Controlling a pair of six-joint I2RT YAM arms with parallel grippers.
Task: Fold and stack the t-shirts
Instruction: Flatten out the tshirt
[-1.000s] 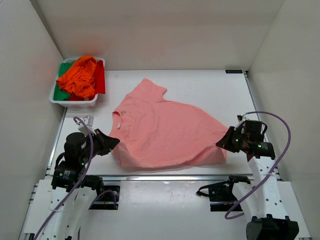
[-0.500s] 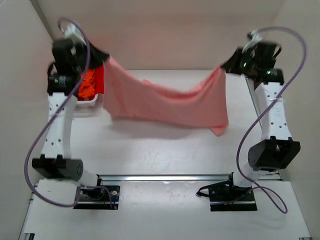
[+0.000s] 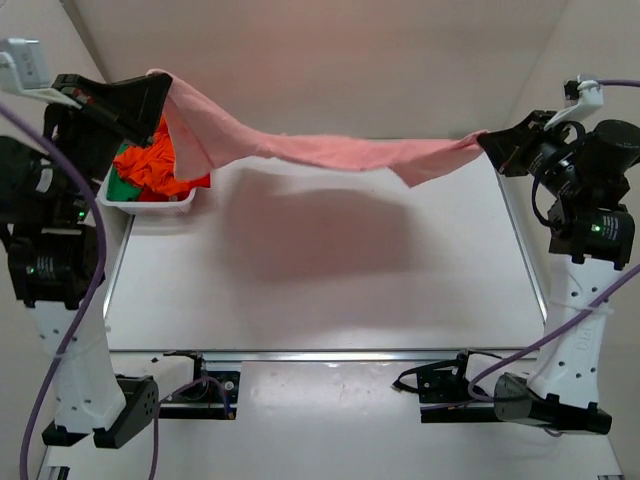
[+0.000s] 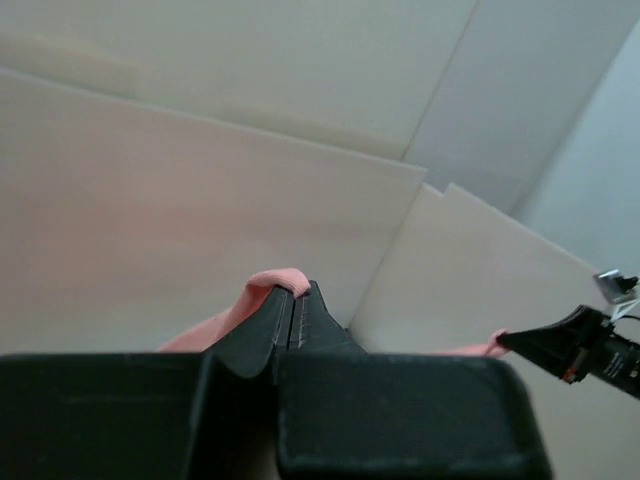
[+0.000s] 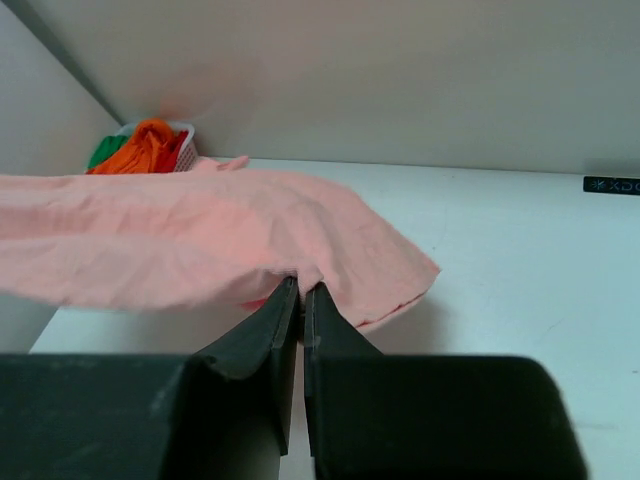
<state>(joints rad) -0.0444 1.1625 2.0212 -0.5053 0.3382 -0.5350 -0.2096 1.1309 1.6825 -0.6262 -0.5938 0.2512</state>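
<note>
- Salmon-pink cotton t-shirt [image 3: 330, 150], short-sleeved and soft, is off the table, strung in the air between the two arms as a long, slightly sagging band.
- Left gripper [image 3: 160, 90] is raised high at far left. Both black fingers are pressed together on one end of the pink shirt. Left wrist view confirms it: a fold of pink cloth is nipped right at the fingertips [image 4: 296, 305].
- Right gripper [image 3: 488, 142] is raised at far right, a bit lower than the left in the top view. Its fingers pinch the other end, and the right wrist view shows cloth bunched over the closed fingertips [image 5: 300, 300].
- The left end of the shirt drapes down in a wider flap in front of the tray. A loose corner droops near the right gripper.
- White table [image 3: 320, 300] below carries the soft shadow [image 3: 320, 230] of the cloth.
- White plastic tray [image 3: 150, 208] sits at the far-left corner of the table, against the wall.
- Inside it are a crumpled bright orange shirt [image 3: 150, 165] on top, a green shirt [image 3: 120, 188] at the near-left, and a red shirt [image 3: 198, 182] at the right edge. All are unfolded and bunched together.
</note>
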